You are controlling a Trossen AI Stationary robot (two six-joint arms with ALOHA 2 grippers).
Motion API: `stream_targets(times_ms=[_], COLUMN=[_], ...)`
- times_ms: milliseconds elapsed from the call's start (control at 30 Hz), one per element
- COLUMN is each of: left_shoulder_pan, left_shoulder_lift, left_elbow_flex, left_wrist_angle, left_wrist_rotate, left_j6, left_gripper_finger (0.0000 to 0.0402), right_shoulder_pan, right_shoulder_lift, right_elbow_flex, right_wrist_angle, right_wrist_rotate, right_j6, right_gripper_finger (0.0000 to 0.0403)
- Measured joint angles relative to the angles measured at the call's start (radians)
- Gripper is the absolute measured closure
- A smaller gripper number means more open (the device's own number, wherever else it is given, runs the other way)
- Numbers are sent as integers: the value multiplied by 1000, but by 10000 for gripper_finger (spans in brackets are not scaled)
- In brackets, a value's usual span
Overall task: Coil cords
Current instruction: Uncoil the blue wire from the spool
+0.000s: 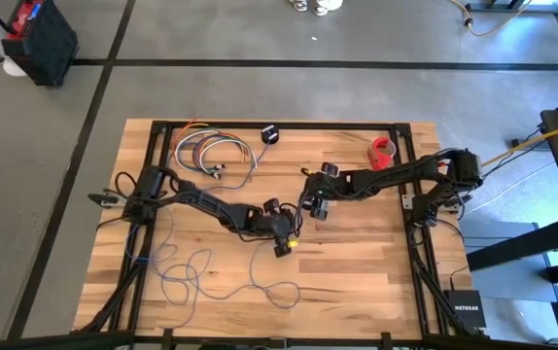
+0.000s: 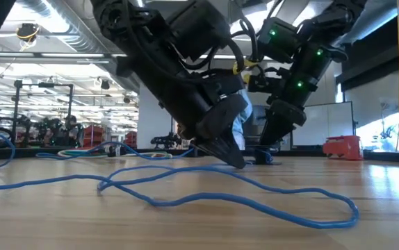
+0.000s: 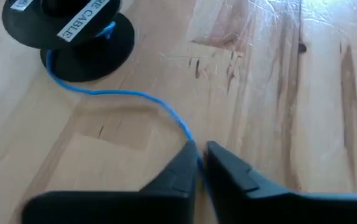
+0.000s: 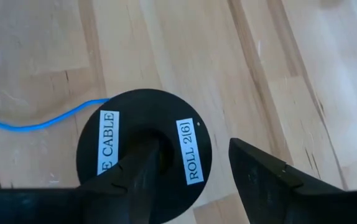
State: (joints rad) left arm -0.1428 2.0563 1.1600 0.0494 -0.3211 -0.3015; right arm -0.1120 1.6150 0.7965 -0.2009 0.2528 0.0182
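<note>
My left gripper (image 3: 200, 163) pinches the thin blue cord (image 3: 138, 96), which trails across the wooden table (image 3: 278, 81) to the black round spool (image 4: 144, 146), my spread right gripper (image 4: 194, 165) straddling it

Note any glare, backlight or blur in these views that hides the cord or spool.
Low view: bright background leaves both arms dark, yet the cord reads clearly. Left wrist view: soft, with sheen on the table. Right wrist view: spool label is legible.
</note>
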Motion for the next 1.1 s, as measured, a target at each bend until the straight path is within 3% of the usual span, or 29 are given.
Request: stream_targets(times_ms=[67, 267, 467, 700, 833, 967, 1100], left_shoulder_pan=[-5, -49, -149, -300, -381, -435, -455], left_shoulder_lift=[0, -19, -110, -191, -198, -198, -198], left_elbow_flex=[0, -2, -7, -6, -7, -18, -24], left_wrist_angle=[3, -59, -303, -710, -960, -1065, -1057], left_wrist_rotate=[-14, -70, -86, -166, -154, -158, -160], left_j6=[26, 54, 9, -195, -373, -481, -512], left_gripper_finger=[391, 399, 400, 401, 401, 401, 400], right_shoulder_pan=[0, 0, 0, 1, -1, 0, 0], right_shoulder_lift=[0, -1, -1, -3, -3, -2, 0], right_elbow_flex=[-6, -7, -8, -6, -6, 7, 34], right_wrist_angle=[6, 1, -11, -26, -38, -47, -47], right_wrist_rotate=[1, 1, 0, 0, 24, 27, 25], right_j6=[1, 7, 8, 8, 8, 7, 3], right_gripper_finger=[205, 205, 205, 205, 205, 205, 205])
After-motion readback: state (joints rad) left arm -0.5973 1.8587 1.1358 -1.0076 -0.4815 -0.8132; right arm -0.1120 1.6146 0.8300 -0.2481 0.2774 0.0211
